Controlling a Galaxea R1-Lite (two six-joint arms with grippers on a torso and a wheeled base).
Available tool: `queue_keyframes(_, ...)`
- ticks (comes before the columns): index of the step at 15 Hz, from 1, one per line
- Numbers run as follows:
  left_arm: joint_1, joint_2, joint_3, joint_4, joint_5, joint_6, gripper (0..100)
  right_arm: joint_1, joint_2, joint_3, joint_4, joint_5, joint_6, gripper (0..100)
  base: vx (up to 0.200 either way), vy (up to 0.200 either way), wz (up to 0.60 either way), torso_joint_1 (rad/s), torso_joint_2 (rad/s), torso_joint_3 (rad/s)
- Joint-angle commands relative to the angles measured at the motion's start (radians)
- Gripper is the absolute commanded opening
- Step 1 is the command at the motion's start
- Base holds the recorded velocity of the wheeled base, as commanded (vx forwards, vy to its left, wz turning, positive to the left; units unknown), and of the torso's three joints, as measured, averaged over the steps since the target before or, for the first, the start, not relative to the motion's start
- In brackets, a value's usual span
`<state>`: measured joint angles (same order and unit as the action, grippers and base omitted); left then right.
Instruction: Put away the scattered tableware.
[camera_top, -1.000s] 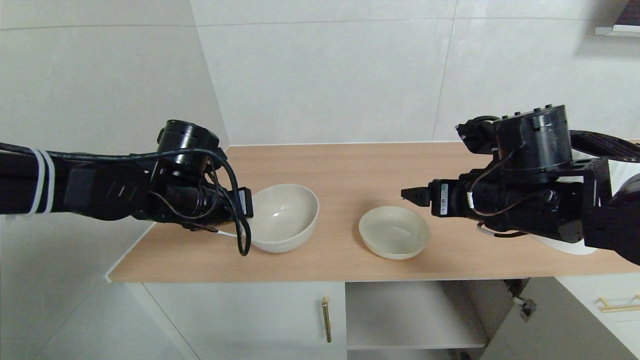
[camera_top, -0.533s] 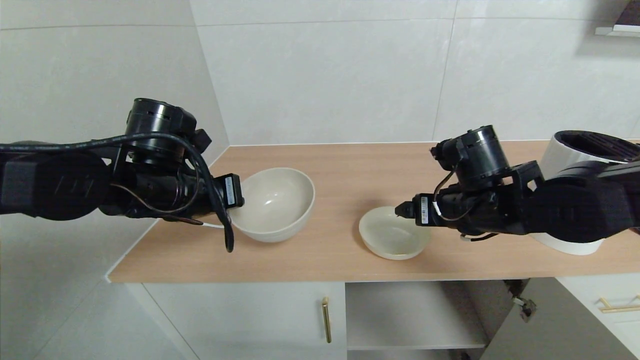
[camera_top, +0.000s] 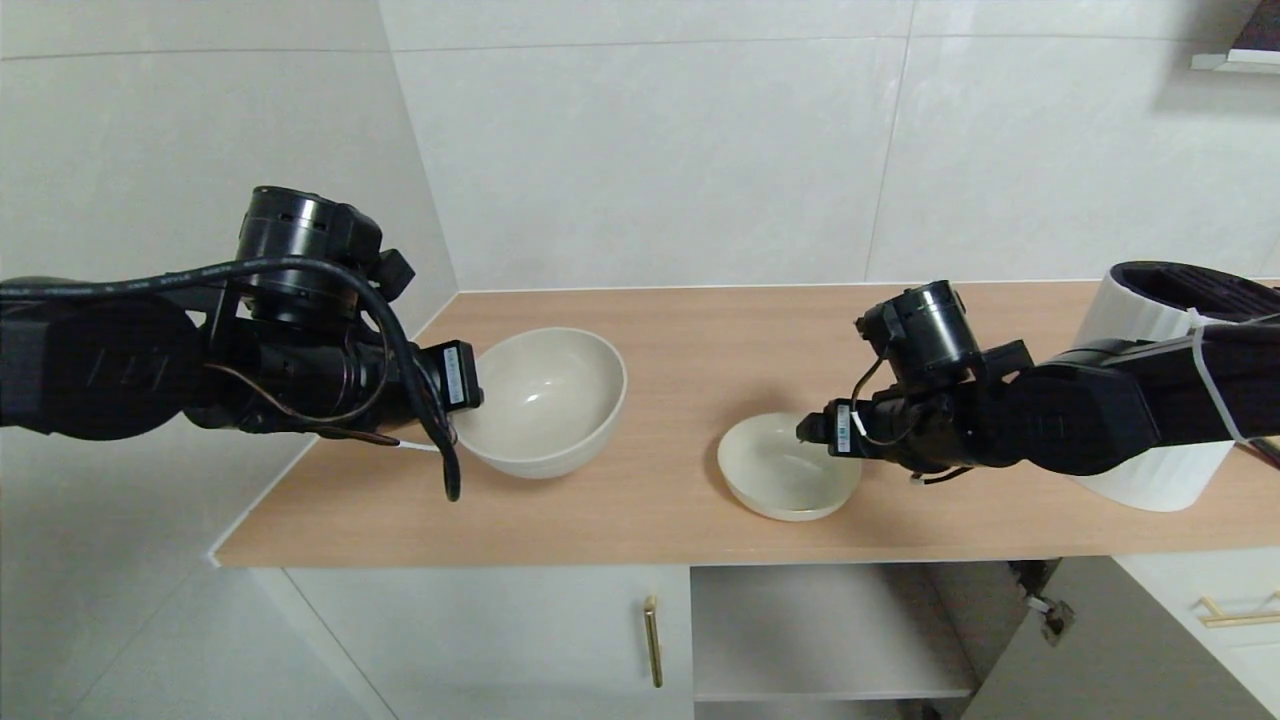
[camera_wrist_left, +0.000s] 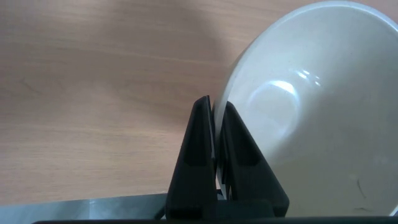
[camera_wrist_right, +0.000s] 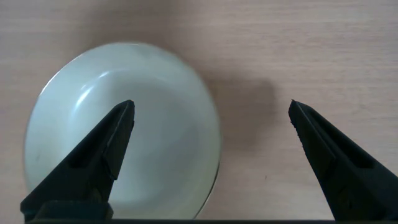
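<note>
On the wooden counter: two pale bowls are waiting to be put away, well apart, while a white container is standing at the right end.
Left gripper: is clamping the rim of the deep bowl, one finger inside the wall and one outside (a thin edge is the only purchase such a wall offers).
Deep bowl: is hanging tilted from that pinch near the counter's left end, apparently just clear of the wood.
Right gripper: is hovering with its fingers spread wide above the shallow bowl, one finger over the basin and the other over bare wood, so the rim is lying between them, probably in readiness for the same edge pinch.
Shallow bowl: is resting flat near the counter's front edge, with no finger visibly touching it.
Open shelf: is standing exposed below the counter, roughly under the shallow bowl, and is looking like the likely place for both.
</note>
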<state>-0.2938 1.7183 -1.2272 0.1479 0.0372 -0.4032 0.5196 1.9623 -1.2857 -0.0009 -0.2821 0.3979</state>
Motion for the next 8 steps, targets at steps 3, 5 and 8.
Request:
queue_keyframes(3, -0.001, -0.003, -0.001, -0.002, 0.001, -0.002, 0, -0.006, 0.032, -0.004, -0.008, 0.003, 0.004, 100, 0.0, 0.0, 0.0, 0.0, 0.0, 0.0)
queue_keyframes(5, 0.001, -0.003, -0.001, -0.008, 0.001, -0.002, 0, -0.006, 0.044, -0.003, -0.033, 0.003, 0.009, 100, 0.0, 0.0, 0.0, 0.0, 0.0, 0.0)
queue_keyframes(8, 0.001, -0.003, -0.001, -0.008, 0.001, 0.0, 0, -0.004, 0.055, -0.004, -0.034, 0.003, 0.013, 0, 0.0, 0.0, 0.0, 0.0, 0.0, 0.0)
